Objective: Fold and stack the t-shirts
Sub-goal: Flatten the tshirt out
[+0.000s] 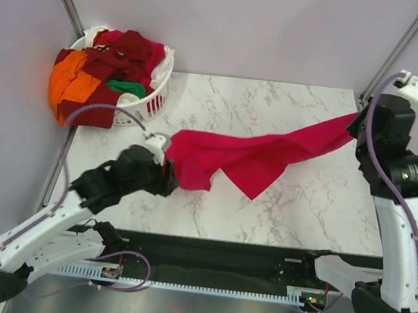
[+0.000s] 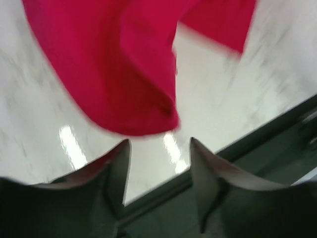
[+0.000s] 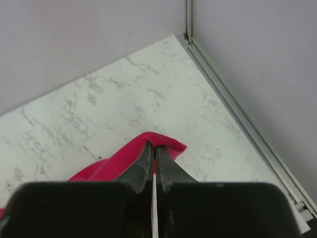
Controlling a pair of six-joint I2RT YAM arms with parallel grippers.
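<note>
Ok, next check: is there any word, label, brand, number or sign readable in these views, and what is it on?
None can be read.
The crimson t-shirt is plain, with no print or tag showing.
The white basket and the shirts piled in it show no lettering.
The marble table carries no marking.
The left wrist view is blurred, so any fine print there would be lost.

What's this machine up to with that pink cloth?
A robot is handling a bright crimson-pink cloth t-shirt over a white marble-patterned table. The right hand is shut on one end, holding it up. The left hand is open, the shirt's other end just beyond its fingertips. More t-shirts sit heaped in a white slotted plastic basket at the far-left corner.
</note>
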